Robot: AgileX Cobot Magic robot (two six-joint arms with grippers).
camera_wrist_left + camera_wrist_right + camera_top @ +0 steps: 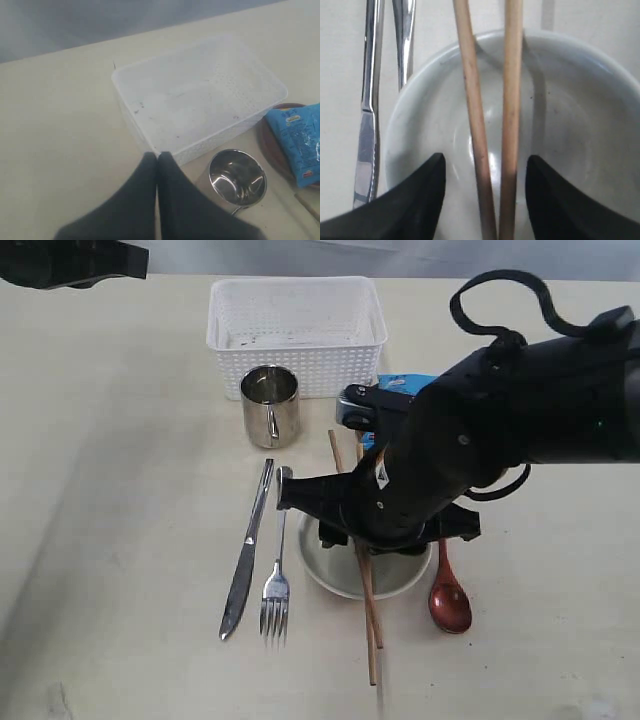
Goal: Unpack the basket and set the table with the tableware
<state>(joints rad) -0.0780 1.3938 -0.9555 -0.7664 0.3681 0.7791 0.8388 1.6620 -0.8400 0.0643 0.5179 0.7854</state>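
Observation:
The white basket (297,330) stands empty at the back of the table (120,490); the left wrist view shows the basket (200,95) too. In front of it is the steel mug (270,405). The knife (247,550) and fork (276,590) lie side by side left of the cream bowl (340,578). Two wooden chopsticks (370,625) rest across the bowl, and the red-brown spoon (449,602) lies to its right. My right gripper (485,156) is open over the bowl (580,125), with the chopsticks (472,100) between its fingers and untouched. My left gripper (158,156) is shut and empty.
A blue snack bag (295,145) lies on the small red-brown plate (270,150) right of the mug (237,177). My right arm (500,420) covers most of the bag and part of the bowl. The left arm (75,262) hovers at the far left corner.

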